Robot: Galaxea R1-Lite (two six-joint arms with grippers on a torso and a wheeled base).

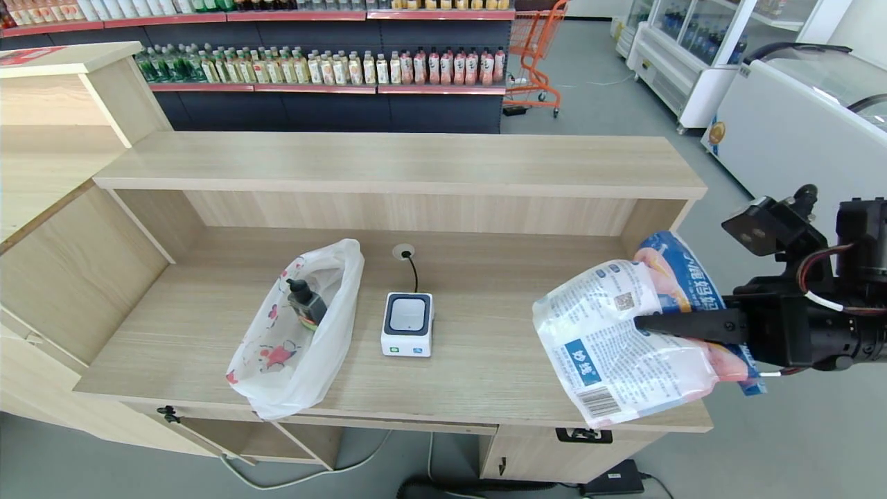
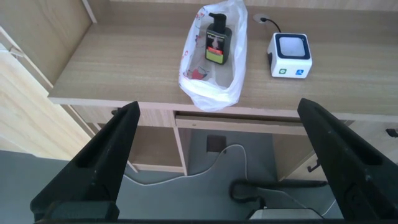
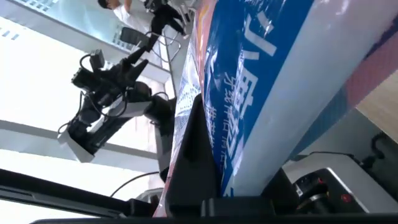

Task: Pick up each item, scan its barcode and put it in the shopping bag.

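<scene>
Your right gripper (image 1: 648, 323) is closed on a white-and-blue pouch (image 1: 610, 346), with one dark finger lying across its printed face. The pouch hangs tilted over the near right corner of the table (image 1: 499, 326), and its barcode (image 1: 597, 400) is at the lower near edge. Your left gripper (image 2: 219, 118) is spread wide and holds nothing; it sits off the table's near side. The shopping bag (image 1: 332, 333) lies on the left part of the table with its mouth open, and a dark pump bottle (image 1: 305, 301) is inside. The white scanner (image 1: 407, 323) stands just right of the bag. Its cable (image 1: 414, 274) runs to a hole (image 1: 402, 251) on the far side.
</scene>
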